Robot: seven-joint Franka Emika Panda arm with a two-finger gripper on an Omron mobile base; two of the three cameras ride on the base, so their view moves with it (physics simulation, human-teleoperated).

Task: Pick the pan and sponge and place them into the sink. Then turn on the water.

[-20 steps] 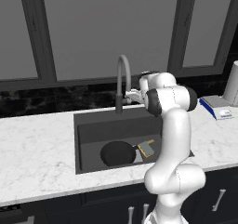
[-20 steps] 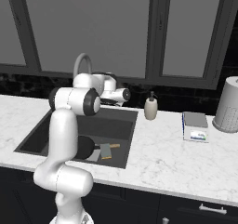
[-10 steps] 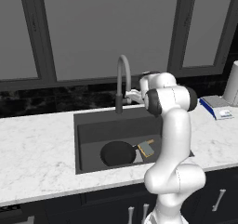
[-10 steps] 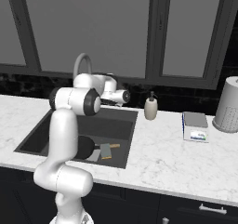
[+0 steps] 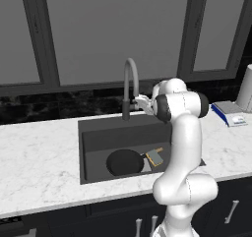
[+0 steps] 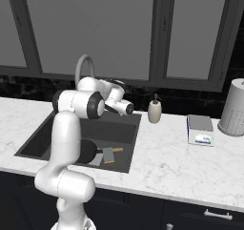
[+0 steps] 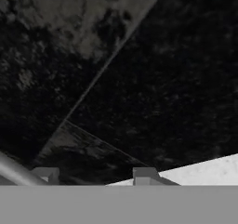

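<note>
Almost nothing is seen to have moved since the earlier frames: the arm has shifted slightly, and pan, sponge and the rest of the scene are unchanged. In the left base view the claw (image 5: pixel 140 101) is seen at frame centre, right beside the lower stem of the faucet (image 5: pixel 129 83); whether contact is made cannot be told. In the hand view two grey fingertips (image 7: pixel 145 174) are seen standing apart at the bottom edge, with a thin grey bar, hard to identify, crossing the lower left corner by the left tip; nothing can be seen between the fingers, and a grip on anything cannot be told. The pan (image 5: pixel 125 162) is lying on the floor of the sink (image 5: pixel 98 133), lower centre of the left base view, handle pointing right. The sponge (image 5: pixel 154 157) is sitting just right of the pan, at the handle end, also inside the sink. No water is seen at the spout. In the right base view a beige soap dispenser (image 6: pixel 154 110) is standing on the white marble surface (image 6: pixel 181 162), right of the sink, with a small box (image 6: pixel 200 130) further right.
</note>
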